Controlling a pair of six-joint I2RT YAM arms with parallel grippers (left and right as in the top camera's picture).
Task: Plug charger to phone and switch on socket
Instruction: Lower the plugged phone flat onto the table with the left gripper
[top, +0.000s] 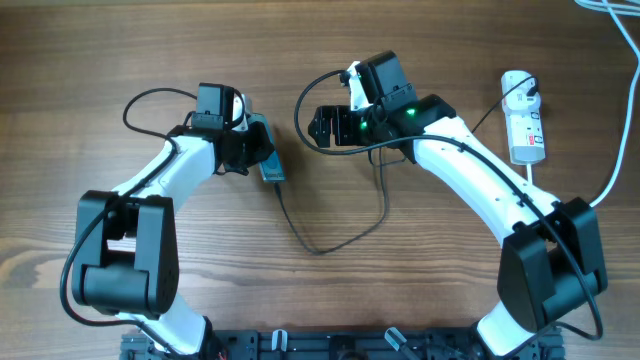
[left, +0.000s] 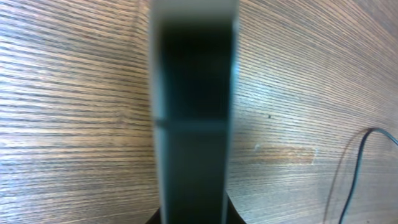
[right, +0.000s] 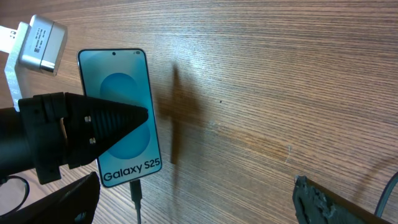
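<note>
The phone (top: 271, 165) is held up off the table with its teal screen facing right, left of centre. In the right wrist view its screen (right: 121, 93) reads "Galaxy S25". My left gripper (top: 252, 150) is shut on the phone's front and back. In the left wrist view the phone (left: 193, 112) is a blurred dark bar between the jaws. The charger's thin black cable (top: 320, 248) loops across the table. Its small tip (right: 135, 190) sits in the phone's bottom edge. My right gripper (top: 325, 127) is open and empty, just right of the phone (right: 193, 211). The socket (top: 524, 125) lies at the far right, with a black plug at its far end.
A thick white cord (top: 625, 120) runs from the socket along the right edge to the far corner. The black cable passes under my right arm (top: 470, 175) and also shows in the left wrist view (left: 354, 168). Bare wood lies at the front.
</note>
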